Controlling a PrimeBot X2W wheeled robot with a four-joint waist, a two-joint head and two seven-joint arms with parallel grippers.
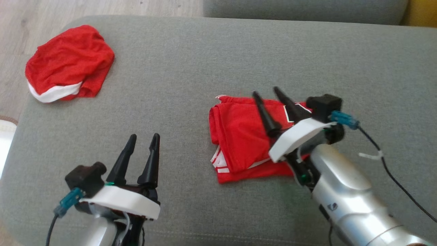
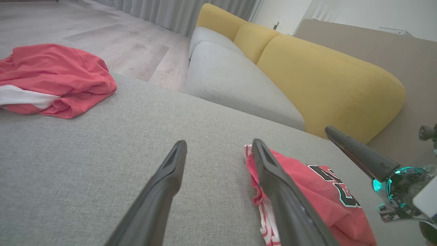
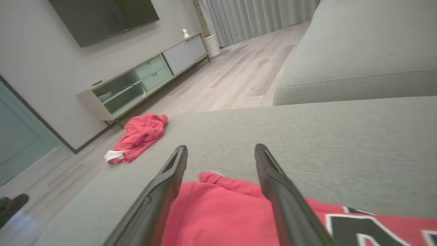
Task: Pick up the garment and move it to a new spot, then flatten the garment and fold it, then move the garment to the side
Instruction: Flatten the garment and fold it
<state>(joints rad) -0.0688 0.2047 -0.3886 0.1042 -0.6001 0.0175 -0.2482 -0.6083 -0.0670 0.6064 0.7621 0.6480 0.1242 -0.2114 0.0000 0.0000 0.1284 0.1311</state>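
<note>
A red garment (image 1: pixel 242 140) with white trim and black lettering lies folded on the grey cushion (image 1: pixel 191 68), right of its middle. My right gripper (image 1: pixel 266 92) hovers over the garment's far right part, open, with nothing between its fingers. In the right wrist view the red garment (image 3: pixel 222 212) lies just below the open right gripper (image 3: pixel 221 149). My left gripper (image 1: pixel 143 138) stands open near the front left, apart from the garment. From the left wrist, the left gripper (image 2: pixel 218 145) points over bare cushion, the garment (image 2: pixel 324 198) lies to its right, and a finger (image 2: pixel 358 157) of the right gripper shows beyond.
A second red garment (image 1: pixel 68 63) with a white band lies crumpled at the cushion's far left corner, close to the edge. A grey sofa seat (image 2: pixel 235 82) with yellow backrests (image 2: pixel 324 75) stands beyond the cushion. Wooden floor and a low TV cabinet (image 3: pixel 143 82) lie to the left.
</note>
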